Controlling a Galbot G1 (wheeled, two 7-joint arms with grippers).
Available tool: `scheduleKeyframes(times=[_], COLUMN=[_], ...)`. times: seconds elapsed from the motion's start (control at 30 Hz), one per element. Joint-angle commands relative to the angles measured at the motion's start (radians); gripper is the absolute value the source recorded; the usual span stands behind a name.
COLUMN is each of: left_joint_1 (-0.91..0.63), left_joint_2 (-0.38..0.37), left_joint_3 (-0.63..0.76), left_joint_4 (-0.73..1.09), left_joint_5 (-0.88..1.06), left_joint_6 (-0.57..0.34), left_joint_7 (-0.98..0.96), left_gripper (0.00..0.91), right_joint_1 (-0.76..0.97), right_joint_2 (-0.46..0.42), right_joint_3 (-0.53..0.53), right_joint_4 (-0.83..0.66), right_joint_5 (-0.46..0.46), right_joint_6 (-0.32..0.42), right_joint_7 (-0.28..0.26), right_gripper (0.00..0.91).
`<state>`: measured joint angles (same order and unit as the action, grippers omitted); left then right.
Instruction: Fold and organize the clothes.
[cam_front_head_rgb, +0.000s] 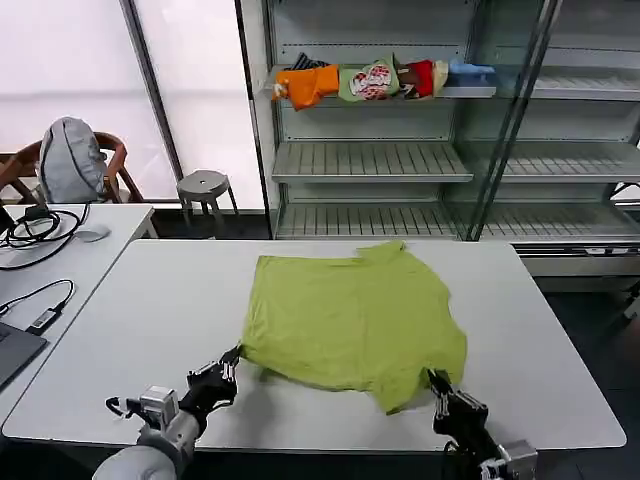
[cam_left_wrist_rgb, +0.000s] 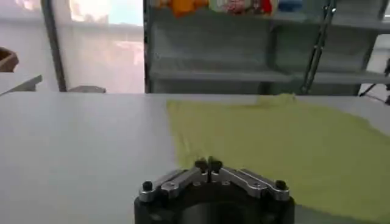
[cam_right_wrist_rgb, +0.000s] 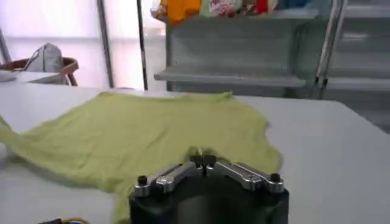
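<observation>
The clothes here are one lime-green T-shirt (cam_front_head_rgb: 350, 318), spread plain side up on the white table (cam_front_head_rgb: 150, 300). It also lies ahead of the fingers in the left wrist view (cam_left_wrist_rgb: 286, 140) and the right wrist view (cam_right_wrist_rgb: 146, 131). My left gripper (cam_front_head_rgb: 232, 362) (cam_left_wrist_rgb: 208, 164) is shut on the shirt's near left corner, which is raised a little off the table. My right gripper (cam_front_head_rgb: 437, 384) (cam_right_wrist_rgb: 203, 160) is shut on the near right edge of the shirt, beside a drooping fold (cam_front_head_rgb: 400, 398).
A metal shelf unit (cam_front_head_rgb: 370, 160) behind the table carries a row of bundled garments (cam_front_head_rgb: 380, 80). On the left are a stool (cam_front_head_rgb: 203, 185), a chair with a grey backpack (cam_front_head_rgb: 70, 160), and a side table (cam_front_head_rgb: 110, 225) with cables.
</observation>
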<state>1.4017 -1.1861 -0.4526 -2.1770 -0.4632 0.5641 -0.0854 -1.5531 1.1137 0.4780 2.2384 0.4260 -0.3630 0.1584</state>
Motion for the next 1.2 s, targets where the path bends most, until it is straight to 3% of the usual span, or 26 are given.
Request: scheduleKeyframes(times=[0.03, 0.5, 1.2], left_joint_1=[-0.185, -0.254, -0.291], left_joint_2=[-0.017, -0.003, -0.005], left_joint_3=[0.022, 0.048, 0.055], left_joint_4=[0.167, 0.264, 0.325], left_joint_5=[-0.069, -0.087, -0.084], left_joint_6=[-0.023, -0.050, -0.073], left_joint_7=[0.039, 0.057, 0.062], left_gripper=[0.010, 0.010, 0.010], right_joint_1=[0.205, 0.363, 0.410], right_joint_2=[-0.002, 0.042, 0.043], right_joint_3=[-0.006, -0.091, -0.112], right_joint_4=[-0.128, -0.294, -0.379], right_joint_5=[0.051, 0.018, -0.027], right_joint_6=[-0.016, -0.001, 0.013], right_joint_7=[0.008, 0.007, -0.001], right_gripper=[0.000, 0.000, 0.000])
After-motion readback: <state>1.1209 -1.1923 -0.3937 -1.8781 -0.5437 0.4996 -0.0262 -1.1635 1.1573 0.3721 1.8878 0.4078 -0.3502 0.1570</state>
